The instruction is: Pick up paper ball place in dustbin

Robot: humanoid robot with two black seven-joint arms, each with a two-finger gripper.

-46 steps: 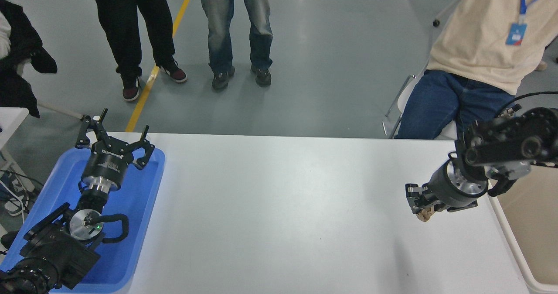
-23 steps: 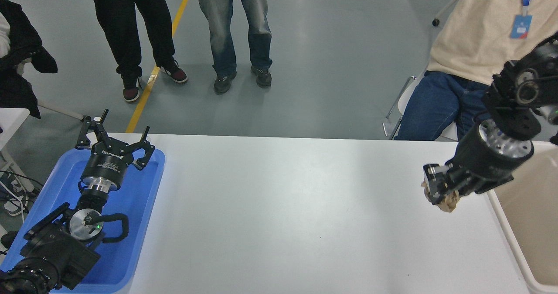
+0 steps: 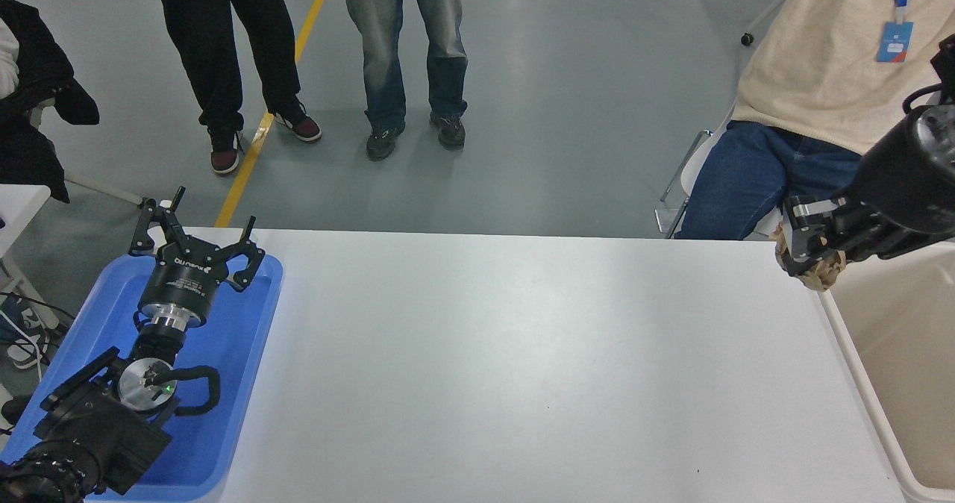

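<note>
A shallow blue tray [image 3: 246,383] sits on the white table's [image 3: 522,369] left edge. Beyond the far side, 2 people [image 3: 224,48] stand on grey floor; another [image 3: 813,92] sits at right.

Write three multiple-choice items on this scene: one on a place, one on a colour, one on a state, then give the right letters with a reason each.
1. Where is the paper ball?
A. lying in the blue tray
B. held in the right tool, at the table's far right corner, beside the dustbin's rim
C. lying at the middle of the table

2. What colour is the tray under the left arm?
A. blue
B. red
C. green

3. How does the left tool stand?
A. shut on the paper ball
B. shut on a cup
C. open and holding nothing

Answers:
1 B: the tan wad shows between the fingers of the right tool, just left of the dustbin.
2 A: its rim and floor are plainly blue.
3 C: its fingers are spread wide over the tray's far end, with nothing between them.
</note>
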